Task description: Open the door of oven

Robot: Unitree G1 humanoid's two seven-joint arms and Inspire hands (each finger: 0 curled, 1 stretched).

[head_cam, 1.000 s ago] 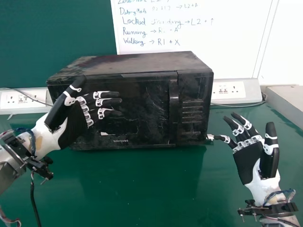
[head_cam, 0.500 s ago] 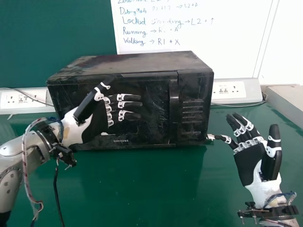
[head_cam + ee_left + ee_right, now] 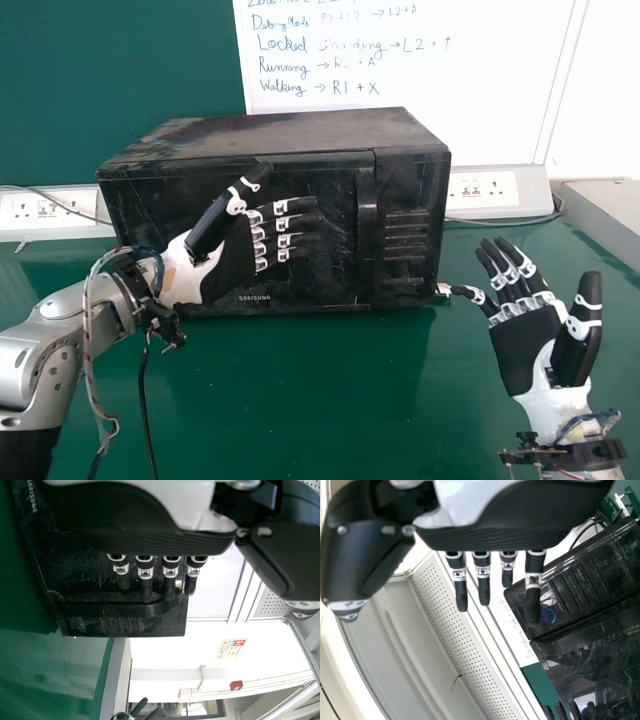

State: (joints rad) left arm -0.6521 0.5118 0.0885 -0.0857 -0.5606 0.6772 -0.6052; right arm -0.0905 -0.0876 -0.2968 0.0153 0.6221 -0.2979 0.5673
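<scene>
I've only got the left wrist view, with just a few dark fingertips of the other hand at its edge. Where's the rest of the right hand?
Observer: The head view has the right hand over the green table, to the right of the microwave oven, fingers extended and palm toward the head camera.

Operator: Good. Anything on the wall side, left of the microwave?

Observer: Yes, a white socket strip, with a thin cable across it.
</scene>
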